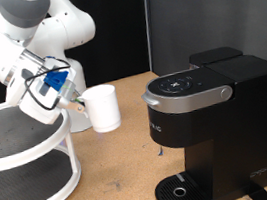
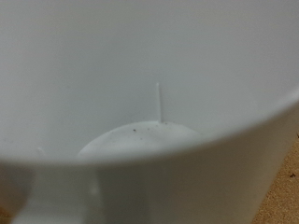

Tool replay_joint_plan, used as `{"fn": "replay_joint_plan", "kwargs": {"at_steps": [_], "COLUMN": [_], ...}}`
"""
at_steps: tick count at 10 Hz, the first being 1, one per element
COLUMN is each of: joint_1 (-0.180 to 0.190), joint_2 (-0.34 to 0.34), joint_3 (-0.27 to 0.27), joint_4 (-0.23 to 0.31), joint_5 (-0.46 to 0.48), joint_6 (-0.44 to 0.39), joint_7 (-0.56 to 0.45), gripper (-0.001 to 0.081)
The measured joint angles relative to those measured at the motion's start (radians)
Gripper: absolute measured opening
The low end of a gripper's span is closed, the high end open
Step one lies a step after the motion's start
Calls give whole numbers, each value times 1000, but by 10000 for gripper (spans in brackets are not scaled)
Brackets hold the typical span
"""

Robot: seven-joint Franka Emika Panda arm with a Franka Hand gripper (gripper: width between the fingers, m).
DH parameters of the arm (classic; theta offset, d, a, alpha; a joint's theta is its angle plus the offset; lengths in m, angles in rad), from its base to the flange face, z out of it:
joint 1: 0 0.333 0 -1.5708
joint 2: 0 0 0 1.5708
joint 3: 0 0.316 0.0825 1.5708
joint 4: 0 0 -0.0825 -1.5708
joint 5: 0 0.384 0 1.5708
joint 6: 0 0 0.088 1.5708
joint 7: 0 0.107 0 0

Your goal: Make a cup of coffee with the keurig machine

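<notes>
The keurig machine (image 1: 207,129) stood nearest the camera in the exterior view, at the right-hand part of the wooden worktop (image 1: 116,183), its silver-grey lid handle (image 1: 185,95) down and its circular drip tray (image 1: 179,189) bare at the worktop's near edge. At the near left corner sat a white two-tier round shelf (image 1: 24,162), both tiers showing dark grey surfaces.

Further back, the white cup (image 1: 102,108) was upright in the air above the worktop between the shelf and the machine, well apart from the drip tray. The gripper (image 1: 76,101) was at the cup's side facing the exterior view's left, and the cup appeared to be held there, though the fingers were too small in that view for their closure to be made out. Black cabling (image 1: 55,81) ran along the wrist behind it.

The wrist view was filled almost wholly by the cup (image 2: 140,177), its rim curving across the frame and its pale, speckled inside bottom visible, with a sliver of the wooden worktop (image 2: 280,201) at one corner. Behind everything rose the white robot arm (image 1: 31,24) against a dark backdrop.
</notes>
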Motion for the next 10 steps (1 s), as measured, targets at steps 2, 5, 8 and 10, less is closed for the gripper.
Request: {"fn": "replay_joint_plan", "kwargs": {"at_steps": [2,5,8,10], "joint_1": [19,25,25,28], "joint_2": [17,18,34,70], "joint_3": [1,1,0,2], "joint_4": [0,-1,-7,-12], "joint_5": [41,58,53,59], "joint_6": [1,1,5,40], "joint_7": [-1,-5,-6,-24], "gripper": [72,72,72,72]}}
